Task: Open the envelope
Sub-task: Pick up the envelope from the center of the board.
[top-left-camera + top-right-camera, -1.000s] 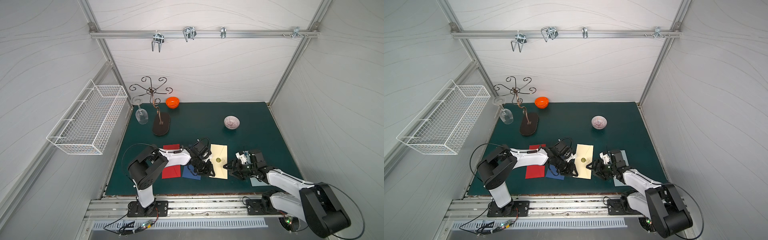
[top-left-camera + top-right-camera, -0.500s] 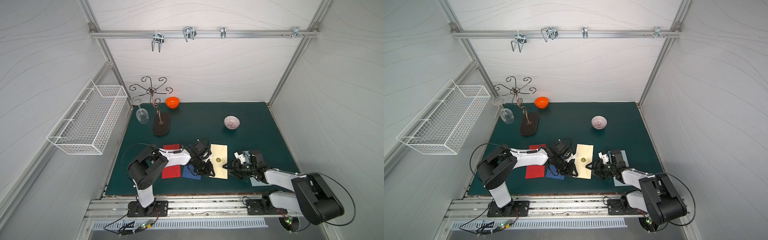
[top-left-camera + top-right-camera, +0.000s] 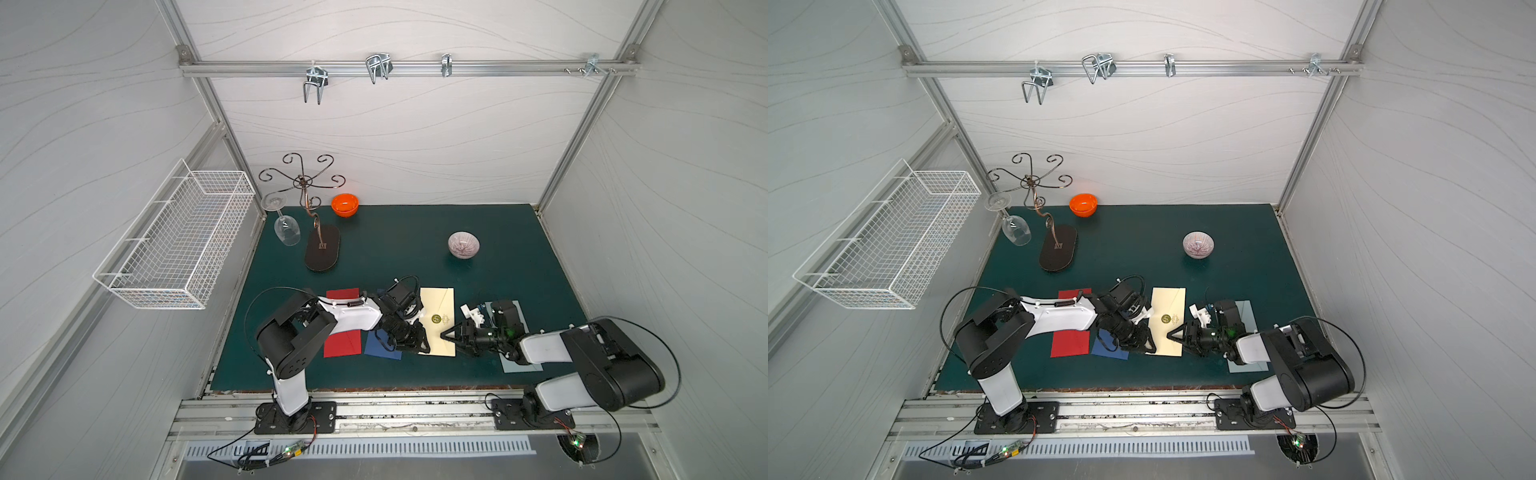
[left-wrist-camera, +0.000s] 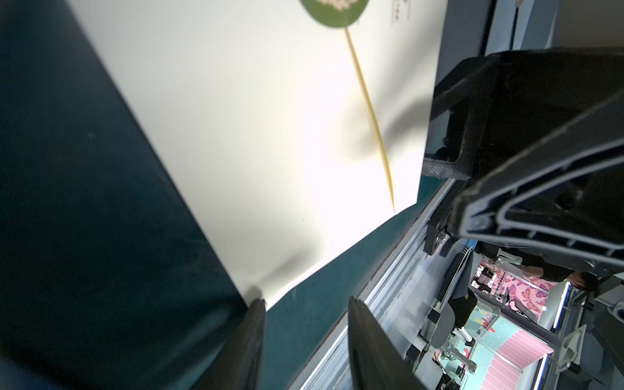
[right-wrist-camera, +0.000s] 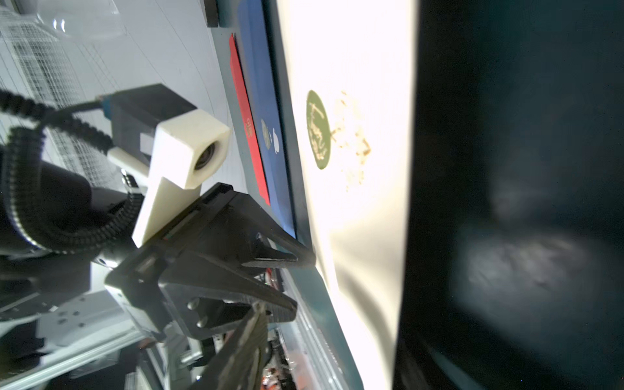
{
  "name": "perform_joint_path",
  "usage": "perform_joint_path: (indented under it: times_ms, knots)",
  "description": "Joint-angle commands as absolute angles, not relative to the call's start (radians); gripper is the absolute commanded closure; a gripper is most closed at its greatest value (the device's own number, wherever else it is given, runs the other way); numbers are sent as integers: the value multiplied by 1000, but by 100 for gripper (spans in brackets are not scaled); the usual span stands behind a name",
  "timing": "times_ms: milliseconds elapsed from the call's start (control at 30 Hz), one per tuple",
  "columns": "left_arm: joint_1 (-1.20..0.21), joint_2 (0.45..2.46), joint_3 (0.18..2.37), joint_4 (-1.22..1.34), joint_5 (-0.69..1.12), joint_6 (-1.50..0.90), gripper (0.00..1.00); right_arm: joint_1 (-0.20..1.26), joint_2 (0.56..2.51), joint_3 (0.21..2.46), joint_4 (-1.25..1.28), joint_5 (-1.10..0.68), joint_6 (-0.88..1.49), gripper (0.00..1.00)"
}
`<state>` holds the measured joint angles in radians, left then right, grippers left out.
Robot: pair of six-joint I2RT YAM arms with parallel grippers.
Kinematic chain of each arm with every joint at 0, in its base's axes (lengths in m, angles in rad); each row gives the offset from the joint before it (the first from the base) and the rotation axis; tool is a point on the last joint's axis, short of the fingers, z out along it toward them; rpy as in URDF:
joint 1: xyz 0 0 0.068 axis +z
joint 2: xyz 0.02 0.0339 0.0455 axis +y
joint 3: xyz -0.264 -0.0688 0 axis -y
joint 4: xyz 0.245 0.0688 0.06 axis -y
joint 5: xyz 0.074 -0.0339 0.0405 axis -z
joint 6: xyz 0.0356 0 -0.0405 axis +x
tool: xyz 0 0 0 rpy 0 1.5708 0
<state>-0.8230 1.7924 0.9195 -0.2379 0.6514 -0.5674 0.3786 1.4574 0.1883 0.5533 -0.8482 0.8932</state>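
A cream envelope [image 3: 438,301] [image 3: 1169,299] lies flat on the green mat, flap closed under a round green seal [image 3: 436,318] [image 5: 317,130]. My left gripper [image 3: 417,343] [image 4: 305,300] is open at the envelope's front-left corner, one fingertip [image 4: 256,304] touching that corner [image 4: 263,290]. From the other side my right gripper [image 3: 444,333] [image 3: 1169,334] points at the envelope's right edge, rolled on its side. In the right wrist view one blurred finger [image 5: 246,344] stands off the paper and the other is a dark blur beside the edge, so the jaws are apart.
Red [image 3: 343,343] and blue [image 3: 382,349] envelopes lie under my left arm, and a pale one [image 3: 519,365] under my right. A pink bowl [image 3: 463,245], an orange bowl [image 3: 345,205], a glass stand [image 3: 322,253] and a hanging wine glass [image 3: 286,230] sit further back.
The right arm's elbow has swung in towards the mat while its tips stayed at the envelope's right edge, and its jaws have narrowed. The left arm has not moved.
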Motion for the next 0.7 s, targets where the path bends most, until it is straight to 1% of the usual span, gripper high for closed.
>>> perform_joint_path:
  times_ms: [0,133,167,300,400,667]
  knots:
    - [-827,1839,908,-236,627,-545,55,389,1510,186,556,-772,905,51]
    - [-827,1833,904,-235,626,-543,56,392,1531,191,571,-755,902,57]
    - [-827,1833,902,-233,626,-543,56,392,1535,190,576,-757,902,61]
    - [-827,1826,901,-232,625,-543,55,392,1534,190,579,-757,899,69]
    - [-827,1817,900,-230,623,-543,55,392,1521,193,566,-753,891,80]
    - [-827,1775,909,-222,594,-553,54,393,1450,209,468,-723,855,94]
